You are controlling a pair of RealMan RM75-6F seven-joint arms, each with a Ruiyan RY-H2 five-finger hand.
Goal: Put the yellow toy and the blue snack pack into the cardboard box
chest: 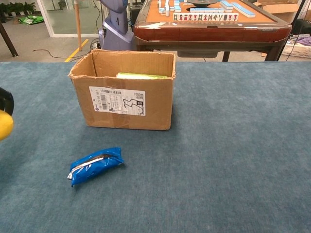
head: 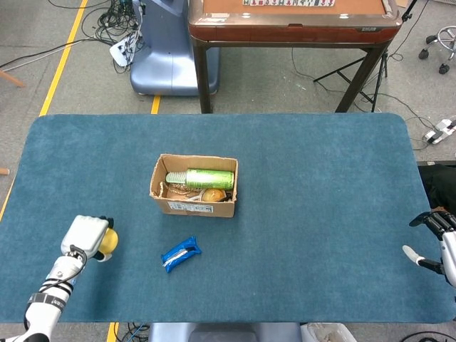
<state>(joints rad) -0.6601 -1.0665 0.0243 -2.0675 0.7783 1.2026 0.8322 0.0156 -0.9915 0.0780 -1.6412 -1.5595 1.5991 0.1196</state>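
The left hand point(head: 85, 237) holds the yellow toy point(head: 108, 241), seemingly lifted, at eight o'clock from the cardboard box point(head: 193, 207). The blue snack pack point(head: 180, 254) lies at six o'clock. A loose hold could drop the toy short. The right hand point(head: 434, 239) is empty, fingers apart.

the cardboard box point(chest: 124, 92) has a white shipping label point(chest: 117, 101) with barcode and QR code, but the print's too small to read.
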